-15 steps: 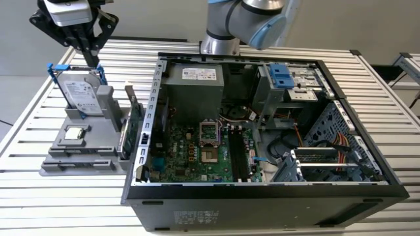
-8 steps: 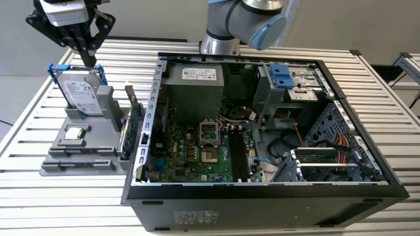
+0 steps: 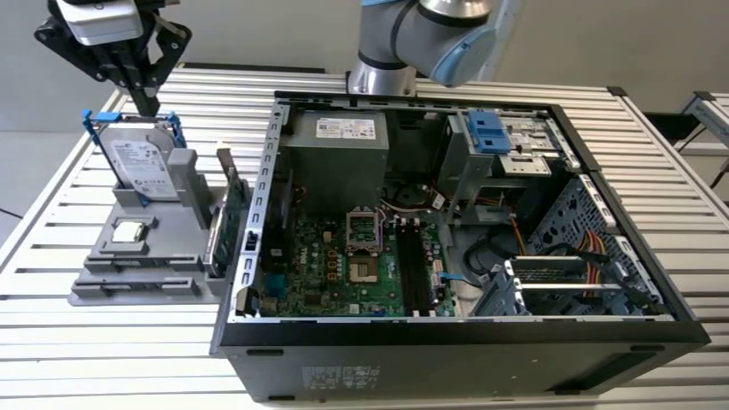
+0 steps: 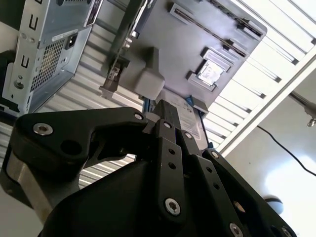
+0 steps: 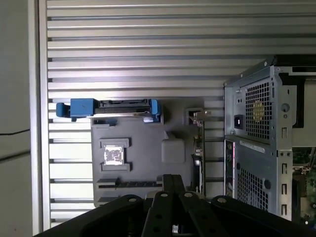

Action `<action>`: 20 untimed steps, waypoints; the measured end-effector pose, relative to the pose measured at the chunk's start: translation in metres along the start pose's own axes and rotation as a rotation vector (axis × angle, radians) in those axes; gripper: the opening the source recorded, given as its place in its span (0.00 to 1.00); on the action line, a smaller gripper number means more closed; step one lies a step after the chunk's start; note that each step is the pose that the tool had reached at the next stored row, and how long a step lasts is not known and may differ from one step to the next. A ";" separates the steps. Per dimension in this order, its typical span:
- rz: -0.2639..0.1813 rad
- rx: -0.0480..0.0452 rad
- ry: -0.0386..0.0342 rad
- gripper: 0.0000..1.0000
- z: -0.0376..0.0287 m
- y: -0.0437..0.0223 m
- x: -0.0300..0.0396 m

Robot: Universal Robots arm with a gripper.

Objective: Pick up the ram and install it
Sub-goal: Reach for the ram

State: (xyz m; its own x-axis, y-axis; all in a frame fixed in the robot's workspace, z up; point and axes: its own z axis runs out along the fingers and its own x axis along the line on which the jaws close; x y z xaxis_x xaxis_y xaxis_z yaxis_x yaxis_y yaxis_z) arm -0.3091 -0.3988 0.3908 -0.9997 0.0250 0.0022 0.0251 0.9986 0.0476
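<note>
1. My pincer point(image 3: 146, 102) hangs over the far end of the grey holder point(image 3: 102, 295), at the exterior view's left, above the hard drive point(image 3: 142, 162) in its blue frame. Its fingers look drawn together and there is nothing between them.
2. What I take for the ram point(image 5: 131, 183) is the dark strip lying in a slot at the near end of that holder, on the other side of the small square chip point(image 5: 113, 154) from the drive. It is not yet picked up.
3. To do the pick well, I judge I must be spread wide before going down. I should line up across the stick's thin faces and grip near its middle so it lifts level.
4. I should also stay clear of the drive frame and the upright green card point(image 3: 234, 218) beside the holder.
5. The exterior view gives me the open computer case point(image 3: 456, 333) on the slatted surface point(image 3: 114, 342), with the long memory slots point(image 3: 416, 265) on its board.
6. The first wrist view gives me the holder from above, so the strip's line in its slot is plain there. The second wrist view looks past my own linkage and also shows the strip in its slot.
</note>
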 end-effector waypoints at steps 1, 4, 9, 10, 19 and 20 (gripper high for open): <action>-0.001 0.0000 0.0001 0.00 0.0000 0.0000 0.0010; -0.004 0.0000 0.0002 0.00 0.0000 -0.0001 0.0043; -0.008 0.0001 0.0005 0.00 0.0000 -0.0003 0.0112; -0.009 0.0000 0.0004 0.00 0.0001 -0.0003 0.0125; -0.013 0.0001 0.0008 0.00 0.0001 -0.0006 0.0229; -0.013 0.0001 0.0008 0.00 0.0002 -0.0006 0.0238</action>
State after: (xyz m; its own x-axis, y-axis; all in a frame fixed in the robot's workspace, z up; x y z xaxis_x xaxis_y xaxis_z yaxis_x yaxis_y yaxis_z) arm -0.3329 -0.3988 0.3906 -0.9999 0.0116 0.0024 0.0117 0.9988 0.0475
